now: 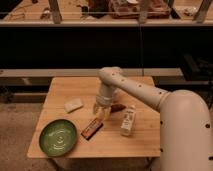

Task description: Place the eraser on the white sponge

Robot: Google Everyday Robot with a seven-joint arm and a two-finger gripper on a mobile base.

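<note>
Eraser [92,129], one only, lies flat on the wooden table [65,90], toward the front edge and a little left of centre. Its long side runs diagonally from lower left to upper right, with an orange-red top and a dark rim along one edge. One white sponge [73,105] rests up and to the left of it, well apart and flat on the wood, with bare table between the two. One gripper [101,113] hangs just above and to the right of the eraser's upper end, pointing down at the tabletop. It sits between the sponge and a single small dark-red lump [118,107]. The gripper is open, and nothing can be seen in its hold. The single white arm [135,90] bends over the table from the right, its rounded joint high above the middle of the board. The robot's pale body [185,135] fills the lower right corner. One green plate [58,137] sits at the front left corner, close beside the eraser's lower end. One upright white carton [128,121] stands to the right of the eraser, just below the lump. Behind the table, a counter [100,22] carries items too dim to name
</note>
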